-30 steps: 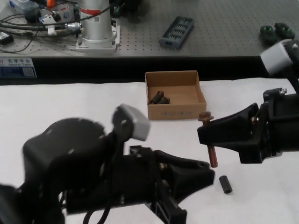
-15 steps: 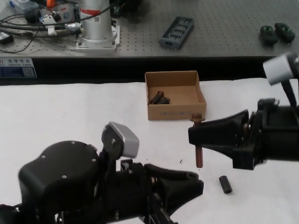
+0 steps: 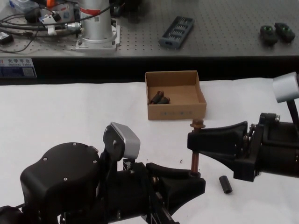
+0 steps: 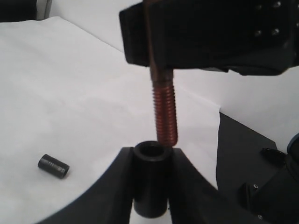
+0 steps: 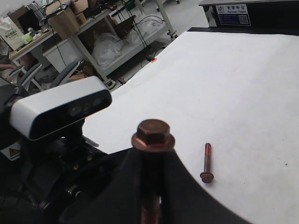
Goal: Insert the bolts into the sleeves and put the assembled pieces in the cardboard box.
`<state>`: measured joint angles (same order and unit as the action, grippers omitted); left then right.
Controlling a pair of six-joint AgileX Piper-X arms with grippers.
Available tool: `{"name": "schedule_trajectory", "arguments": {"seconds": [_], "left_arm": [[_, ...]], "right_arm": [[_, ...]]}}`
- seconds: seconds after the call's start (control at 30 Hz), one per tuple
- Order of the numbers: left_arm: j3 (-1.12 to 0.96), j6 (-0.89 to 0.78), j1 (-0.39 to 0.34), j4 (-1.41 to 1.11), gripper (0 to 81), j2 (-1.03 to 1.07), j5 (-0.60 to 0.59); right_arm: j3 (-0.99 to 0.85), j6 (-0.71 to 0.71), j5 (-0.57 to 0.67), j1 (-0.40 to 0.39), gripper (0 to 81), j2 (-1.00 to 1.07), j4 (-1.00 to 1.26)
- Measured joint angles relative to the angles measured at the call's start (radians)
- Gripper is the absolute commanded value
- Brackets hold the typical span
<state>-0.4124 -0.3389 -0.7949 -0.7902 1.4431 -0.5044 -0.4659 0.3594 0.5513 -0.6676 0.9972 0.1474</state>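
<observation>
Bench (image 3: pixel 56 116): white sheet.
Left end effector (image 4: pixel 150 161): pinches upright sleeve (image 4: pixel 151 186), sides covered.
Right end effector (image 5: pixel 152 164): pinches bolt (image 5: pixel 153 135); tip entry unclear.

right gripper (image 3: pixel 193 140): shifts away from the surface's (image 3: pixel 70 116) right edge | bolt (image 3: pixel 195 157): tip now reaches sleeve (image 4: pixel 150 182) mouth in left gripper (image 3: pixel 195 177)

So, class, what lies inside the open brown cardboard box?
Inside the brown cardboard box, two dark cylindrical pieces lie together near its left wall. Its front wall hides the floor just behind it.
</observation>
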Motion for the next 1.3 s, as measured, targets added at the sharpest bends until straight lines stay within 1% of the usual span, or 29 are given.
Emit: {"name": "schedule_trajectory", "arguments": {"seconds": [0.33, 0.57, 0.9, 1.0, 1.3], "left_arm": [[0.000, 0.000, 0.000, 0.000, 11.8, 0.000, 0.000], [0.000, -0.009, 0.000, -0.004, 11.8, 0.000, -0.038], [0.000, -0.022, 0.000, -0.022, 11.8, 0.000, -0.038], [0.000, -0.027, 0.000, -0.022, 11.8, 0.000, -0.015], [0.000, -0.037, 0.000, -0.021, 11.8, -0.002, -0.011]], "right_arm": [[0.000, 0.001, 0.000, 0.000, 1.0, 0.000, 0.007], [0.000, -0.002, 0.000, 0.000, 1.0, 0.000, 0.003], [0.000, -0.015, 0.000, 0.000, 1.0, 0.000, -0.015], [0.000, -0.015, 0.000, 0.000, 1.0, 0.000, -0.015], [0.000, -0.023, -0.002, 0.000, 1.0, 0.000, -0.015]]}}
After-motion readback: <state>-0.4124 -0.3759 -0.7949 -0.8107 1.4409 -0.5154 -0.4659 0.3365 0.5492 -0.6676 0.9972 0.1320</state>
